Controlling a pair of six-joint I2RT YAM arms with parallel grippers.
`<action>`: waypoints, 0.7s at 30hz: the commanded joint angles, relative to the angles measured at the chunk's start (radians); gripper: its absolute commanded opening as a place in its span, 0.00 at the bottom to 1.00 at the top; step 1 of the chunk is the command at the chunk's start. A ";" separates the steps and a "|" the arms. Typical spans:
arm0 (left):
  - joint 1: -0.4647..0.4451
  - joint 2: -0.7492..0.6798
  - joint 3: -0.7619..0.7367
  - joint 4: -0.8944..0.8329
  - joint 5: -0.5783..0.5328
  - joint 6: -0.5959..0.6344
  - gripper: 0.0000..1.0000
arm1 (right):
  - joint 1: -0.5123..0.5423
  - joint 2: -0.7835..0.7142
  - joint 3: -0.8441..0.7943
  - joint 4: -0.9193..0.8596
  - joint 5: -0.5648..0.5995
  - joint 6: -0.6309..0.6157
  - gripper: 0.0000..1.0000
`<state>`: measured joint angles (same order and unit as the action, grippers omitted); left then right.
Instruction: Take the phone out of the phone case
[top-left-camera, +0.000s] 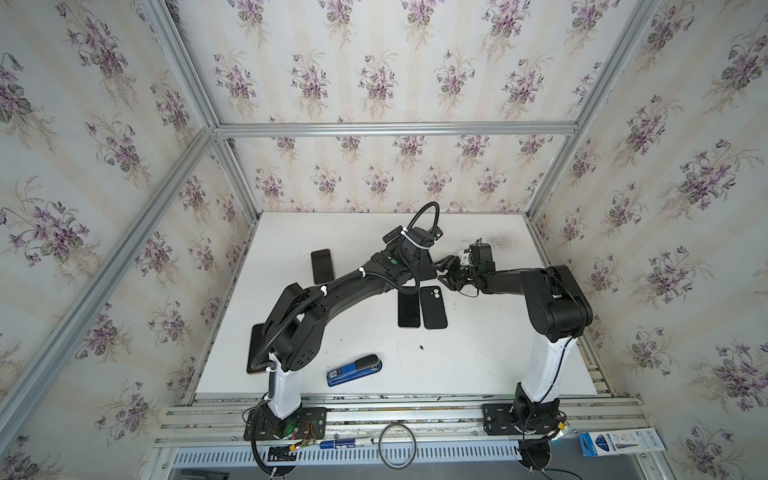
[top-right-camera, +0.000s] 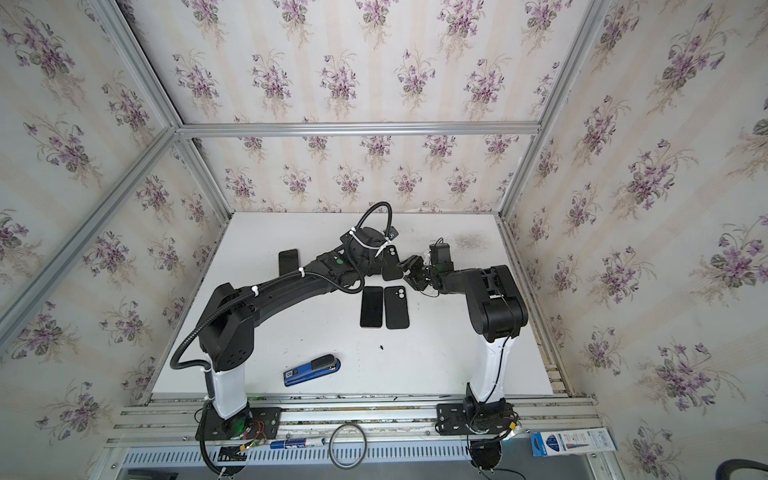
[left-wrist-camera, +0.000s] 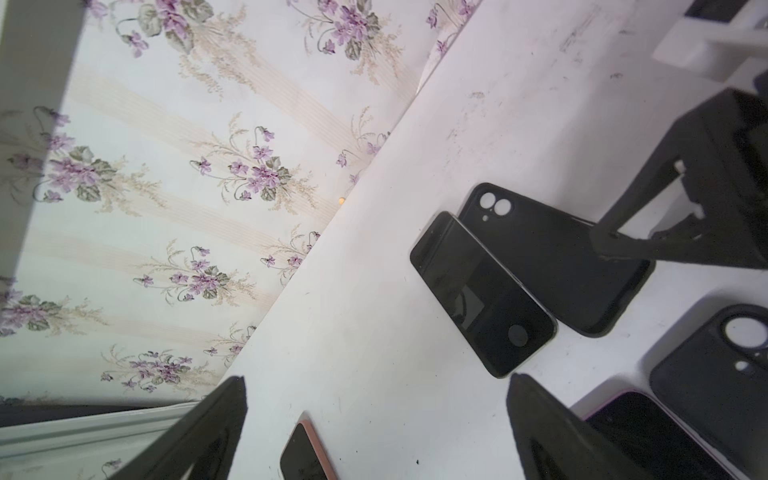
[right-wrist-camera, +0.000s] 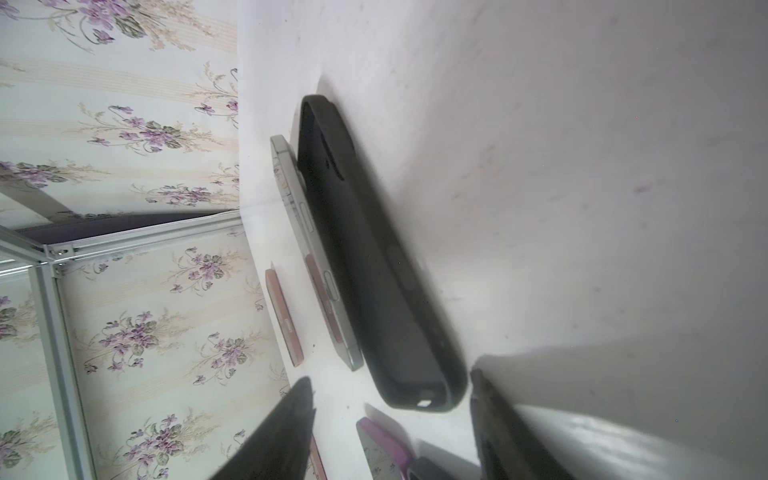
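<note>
The phone (left-wrist-camera: 482, 295) lies screen up on the white table, outside the black phone case (left-wrist-camera: 552, 266), and the two lie side by side. In the right wrist view the case (right-wrist-camera: 374, 270) and the silver-edged phone (right-wrist-camera: 316, 257) show edge-on. My left gripper (left-wrist-camera: 376, 378) hangs open over bare table near the phone, holding nothing. My right gripper (right-wrist-camera: 390, 376) is open at the case's end, with one of its fingers (left-wrist-camera: 615, 245) over the case's edge. In a top view the case (top-right-camera: 390, 262) shows between the two wrists, and the right gripper (top-right-camera: 409, 268) is beside it.
Another phone (top-left-camera: 409, 309) and an empty black case (top-left-camera: 433, 307) lie mid-table. A further phone (top-left-camera: 322, 266) lies far left. A blue stapler (top-left-camera: 354, 370) sits near the front, and a dark flat slab (top-left-camera: 254, 349) at the left edge. Wallpapered walls close three sides.
</note>
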<state>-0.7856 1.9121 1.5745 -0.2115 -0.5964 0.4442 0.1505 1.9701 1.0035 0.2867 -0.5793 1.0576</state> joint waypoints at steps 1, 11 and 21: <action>0.001 -0.046 -0.021 -0.030 0.011 -0.111 1.00 | 0.001 0.005 0.041 -0.103 0.043 -0.089 0.56; -0.001 -0.190 -0.120 -0.112 -0.016 -0.222 1.00 | 0.040 0.037 0.223 -0.460 0.191 -0.384 0.43; -0.003 -0.280 -0.188 -0.177 -0.029 -0.281 0.99 | 0.122 0.147 0.473 -0.758 0.427 -0.626 0.29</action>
<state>-0.7868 1.6463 1.3968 -0.3664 -0.6086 0.2047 0.2600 2.0956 1.4387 -0.3519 -0.2600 0.5331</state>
